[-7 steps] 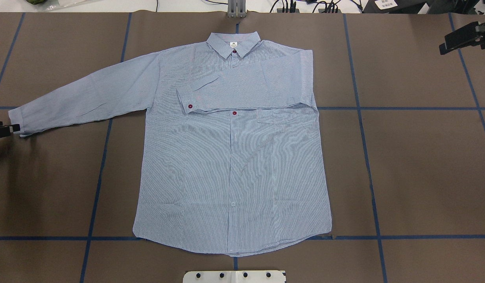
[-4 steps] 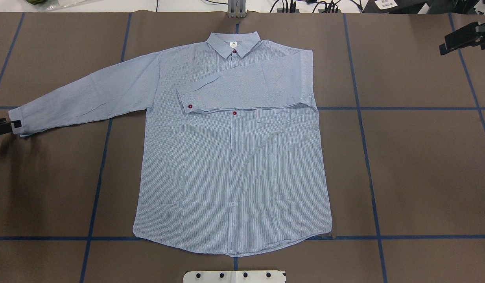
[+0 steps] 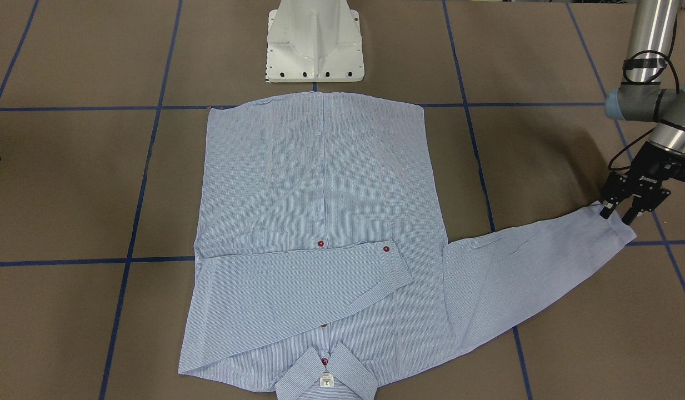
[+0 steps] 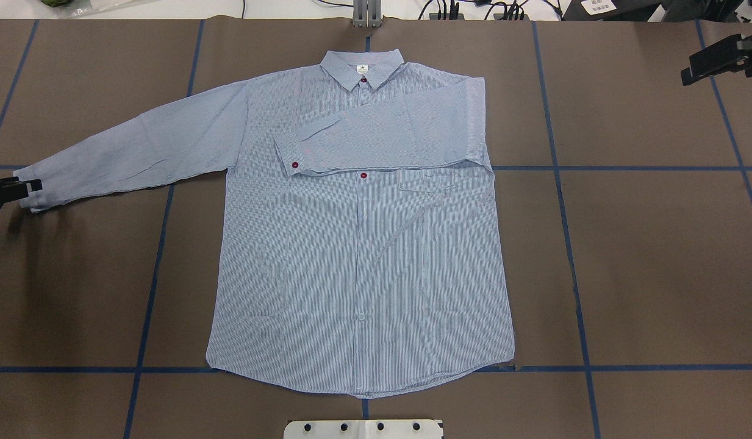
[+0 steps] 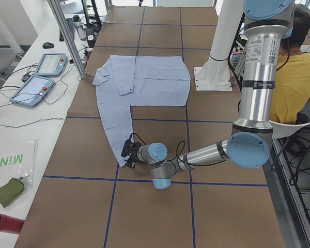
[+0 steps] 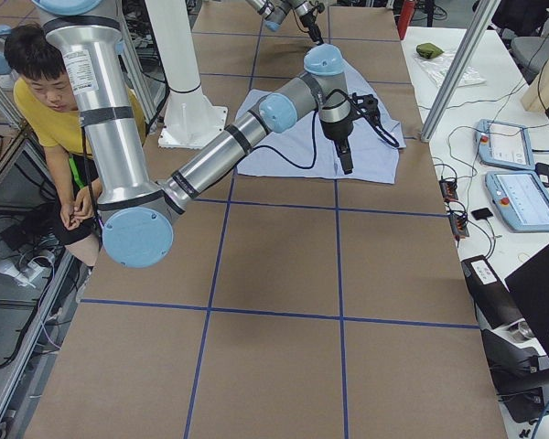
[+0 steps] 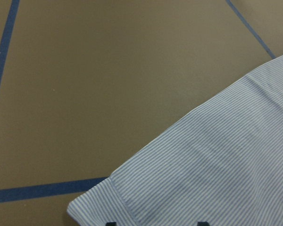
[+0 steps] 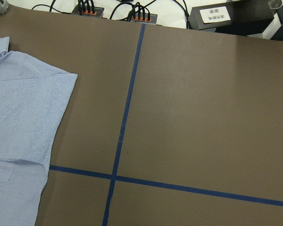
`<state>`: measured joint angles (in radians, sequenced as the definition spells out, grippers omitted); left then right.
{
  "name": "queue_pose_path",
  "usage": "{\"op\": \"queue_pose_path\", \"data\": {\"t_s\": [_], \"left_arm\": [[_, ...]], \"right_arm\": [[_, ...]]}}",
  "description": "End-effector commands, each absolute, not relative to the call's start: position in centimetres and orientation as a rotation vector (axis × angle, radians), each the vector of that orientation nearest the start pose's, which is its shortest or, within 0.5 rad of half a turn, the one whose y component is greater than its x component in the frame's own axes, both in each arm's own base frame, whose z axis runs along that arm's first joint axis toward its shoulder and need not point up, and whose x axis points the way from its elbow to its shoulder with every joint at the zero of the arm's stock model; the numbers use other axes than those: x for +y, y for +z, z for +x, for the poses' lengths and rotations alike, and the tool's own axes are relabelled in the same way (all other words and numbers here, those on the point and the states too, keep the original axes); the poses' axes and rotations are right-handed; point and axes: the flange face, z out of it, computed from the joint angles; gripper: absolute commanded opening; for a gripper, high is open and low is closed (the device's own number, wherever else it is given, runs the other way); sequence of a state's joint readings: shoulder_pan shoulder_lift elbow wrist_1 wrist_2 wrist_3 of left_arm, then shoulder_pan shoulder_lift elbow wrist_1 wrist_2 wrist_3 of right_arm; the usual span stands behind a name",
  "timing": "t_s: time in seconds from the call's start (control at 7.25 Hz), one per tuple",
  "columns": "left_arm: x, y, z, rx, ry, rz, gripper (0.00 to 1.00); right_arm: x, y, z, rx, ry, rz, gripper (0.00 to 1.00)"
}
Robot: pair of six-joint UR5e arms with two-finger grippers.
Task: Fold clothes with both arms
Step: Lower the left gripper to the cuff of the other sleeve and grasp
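We find the shirt [image 4: 363, 256] lying flat and front up in the middle of the overhead frame, on a matt brown table [image 4: 656, 256] gridded with blue tape [image 4: 626, 167]. The cloth is thin, light blue with fine white stripes, and only lightly creased. The pointed collar [image 4: 362, 64] sits at top centre with a small white label [image 4: 361, 68] inside it. A square pocket [image 4: 427, 181] shows right of the button line, and the hem curves along the bottom. One sleeve [image 4: 388, 137] is folded across the chest, with a dark red button at its cuff end. The other sleeve [image 4: 138, 149] runs out flat to the left edge of the frame. Its stitched cuff [image 4: 43, 196] lies beneath the left gripper [image 3: 616, 215]. That claw is spread, one black finger over each side of the cuff edge, and is not clamped on the cloth. The right gripper [image 4: 688, 75] hangs at the upper right, well apart from the shirt. Its fingers are parted wide. A white base [image 3: 315, 44] stands just beyond the hem.
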<state>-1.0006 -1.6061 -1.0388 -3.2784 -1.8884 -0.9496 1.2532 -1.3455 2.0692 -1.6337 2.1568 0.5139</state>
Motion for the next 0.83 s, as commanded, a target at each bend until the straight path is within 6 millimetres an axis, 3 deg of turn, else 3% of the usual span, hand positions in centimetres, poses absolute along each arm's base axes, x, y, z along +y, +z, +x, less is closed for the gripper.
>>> {"op": "queue_pose_path", "data": {"t_s": [0.0, 0.55, 0.69], "left_arm": [[-45.52, 71.71, 17.04, 1.027, -0.139, 0.671, 0.65], [-45.37, 72.06, 16.99, 1.022, -0.142, 0.667, 0.64], [-45.33, 72.06, 16.95, 1.024, -0.142, 0.671, 0.56]], "right_arm": [[-51.74, 32.19, -8.77, -0.774, -0.009, 0.357, 1.00], [-51.72, 32.04, -8.76, -0.775, -0.010, 0.360, 1.00], [-51.72, 32.04, -8.76, -0.775, -0.010, 0.360, 1.00]]}}
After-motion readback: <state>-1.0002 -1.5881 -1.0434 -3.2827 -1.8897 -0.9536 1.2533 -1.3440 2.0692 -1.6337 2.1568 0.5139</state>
